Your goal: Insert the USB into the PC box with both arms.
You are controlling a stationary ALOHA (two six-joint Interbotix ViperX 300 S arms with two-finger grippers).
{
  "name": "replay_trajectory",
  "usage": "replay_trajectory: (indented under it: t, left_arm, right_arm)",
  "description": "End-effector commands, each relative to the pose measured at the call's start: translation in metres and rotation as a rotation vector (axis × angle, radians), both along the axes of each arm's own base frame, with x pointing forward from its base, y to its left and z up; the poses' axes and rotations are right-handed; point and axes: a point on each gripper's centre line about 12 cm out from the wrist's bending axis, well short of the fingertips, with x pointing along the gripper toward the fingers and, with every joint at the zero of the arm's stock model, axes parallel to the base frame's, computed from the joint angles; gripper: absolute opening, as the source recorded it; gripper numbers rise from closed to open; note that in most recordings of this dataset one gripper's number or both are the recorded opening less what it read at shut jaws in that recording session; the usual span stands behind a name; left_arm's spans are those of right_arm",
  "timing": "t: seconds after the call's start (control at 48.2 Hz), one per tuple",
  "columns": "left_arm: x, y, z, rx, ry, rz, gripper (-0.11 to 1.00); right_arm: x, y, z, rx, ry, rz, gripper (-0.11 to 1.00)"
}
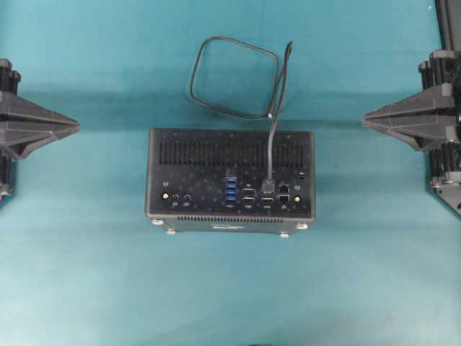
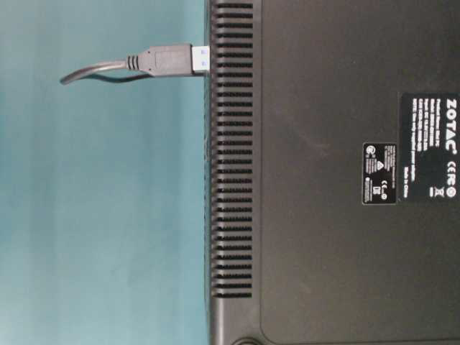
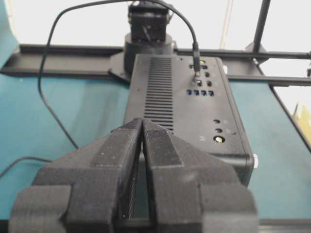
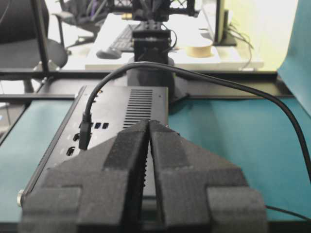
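Observation:
The black PC box lies in the middle of the teal table with its port face up. The USB plug stands in a port right of the blue ports, its cable looping behind the box. From table level the plug sits in the box's edge, a bit of blue tongue showing. My left gripper rests at the left edge, shut and empty, its tips pointing at the box. My right gripper rests at the right edge, shut and empty, facing the box and plug.
Both arms stand well apart from the box, with bare teal table between and in front. Black frame rails run along the table's far sides. A desk with a keyboard lies beyond the table.

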Motion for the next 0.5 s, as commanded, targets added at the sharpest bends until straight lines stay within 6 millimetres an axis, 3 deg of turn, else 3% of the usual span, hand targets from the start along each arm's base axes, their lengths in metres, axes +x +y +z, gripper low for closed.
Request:
replay_trajectory:
  t: [0.0, 0.062, 0.125, 0.291, 0.478]
  left_arm:
    - [0.010, 0.001, 0.018, -0.025, 0.024, 0.002, 0.10]
    - [0.017, 0.001, 0.022, -0.042, 0.083, 0.003, 0.16]
    - [0.022, 0.000, 0.028, -0.040, 0.138, 0.000, 0.28]
    - [0.030, 0.000, 0.048, -0.009, 0.218, 0.002, 0.05]
    - [0.032, 0.000, 0.058, 0.003, 0.219, 0.002, 0.03]
  right_arm:
    - [0.002, 0.002, 0.005, 0.015, -0.011, 0.008, 0.14]
    - [0.002, 0.000, 0.004, 0.086, -0.001, -0.001, 0.16]
    - [0.002, 0.000, 0.006, 0.174, 0.011, -0.001, 0.07]
    - [0.006, 0.002, 0.015, 0.235, 0.085, 0.009, 0.00]
    - [0.012, 0.004, 0.034, 0.238, 0.191, 0.016, 0.00]
